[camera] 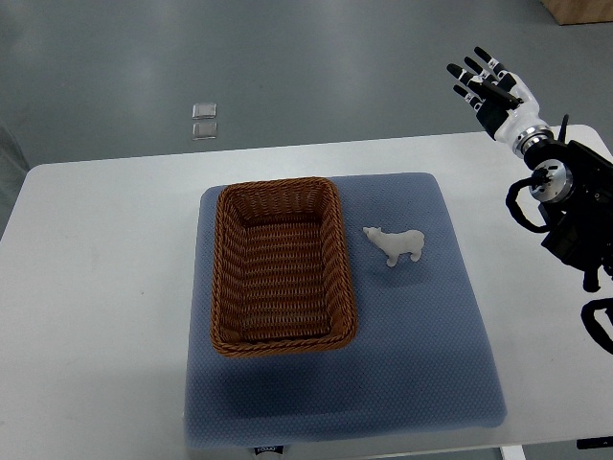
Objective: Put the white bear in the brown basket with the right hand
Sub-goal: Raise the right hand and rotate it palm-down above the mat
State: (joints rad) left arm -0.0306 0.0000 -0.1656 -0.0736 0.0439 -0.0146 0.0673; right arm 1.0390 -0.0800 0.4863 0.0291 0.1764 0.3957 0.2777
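On mat, right of basket: small white plastic polar bear figurine (396,245), standing on its feet, head pointing twd picture left, i.e. twd the basket.
bear vs basket: just beside the right wall, not touching, outside it.
basket: brown woven wicker rectangular basket (282,265), long side running away from robot, sits on left-centre of mat. Interior shows only weave.
mat: blue-grey textured fabric pad (421,355), roughly square, under both basket and bear; front edge near table's near edge.
table: white flat tabletop w/ rounded corners (96,287), mat approx centred on it.
right hand: white and black robot hand w/ fingers (490,88), upper right of pic, beyond table's far right corner, over the floor. Fingers spread and extended, grasping nothing. Well apart from bear.
right arm: black forearm w/ cable loops (567,206) coming in from right edge, over table's right side.
floor: grey; two small clear square items (204,120) lying on it beyond far table edge, can't tell what they are.
top right corner: bit of brown cardboard-like box (579,10).
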